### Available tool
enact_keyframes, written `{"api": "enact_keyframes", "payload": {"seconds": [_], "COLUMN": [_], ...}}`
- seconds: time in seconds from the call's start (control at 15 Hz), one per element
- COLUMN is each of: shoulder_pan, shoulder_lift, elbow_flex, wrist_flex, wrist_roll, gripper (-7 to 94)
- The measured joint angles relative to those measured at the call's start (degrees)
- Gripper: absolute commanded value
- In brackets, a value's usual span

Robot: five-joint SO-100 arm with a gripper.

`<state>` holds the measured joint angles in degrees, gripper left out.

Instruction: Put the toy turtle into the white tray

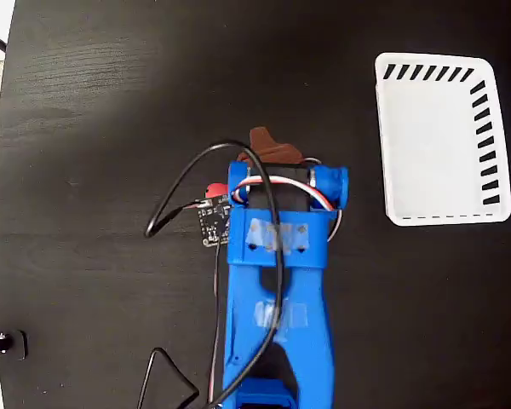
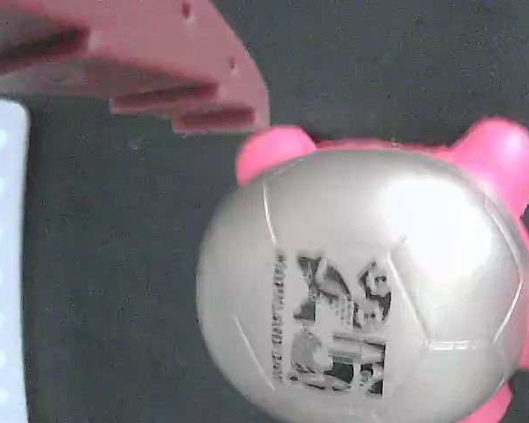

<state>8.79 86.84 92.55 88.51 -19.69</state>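
Your arm is bent down over the black table [image 1: 85, 128] so that the gripper [image 1: 268, 146] points straight at the toy turtle [image 2: 361, 273], which reads as the approach to a grasp rather than a carry. In the wrist view the turtle sits just below and beside the one reddish-brown finger [image 2: 159, 66] that shows, its silvery domed shell filling most of the picture, pink feet poking out at the edges. That finger is close to a foot but you cannot tell whether it touches. The other finger is out of sight, so how wide the jaws stand cannot be told; nothing looks clamped. From overhead the arm hides nearly all of the turtle. The white tray [image 1: 392, 136] lies well apart from the gripper, off to its right in the fixed view, and looks empty.
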Motion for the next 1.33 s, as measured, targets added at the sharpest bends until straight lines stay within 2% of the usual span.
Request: {"api": "enact_keyframes", "payload": {"seconds": [0.4,1.2,1.27,1.33], "shoulder_pan": [0.09,0.35,0.53,0.62], "shoulder_lift": [-3.25,-6.06,-6.06,-6.06], "elbow_flex": [3.69,12.22,12.57,13.10], "wrist_flex": [-3.08,-15.21,-15.38,-15.12], "wrist_roll": [0.00,0.00,0.00,0.00], "gripper": [67,67,66,58]}}
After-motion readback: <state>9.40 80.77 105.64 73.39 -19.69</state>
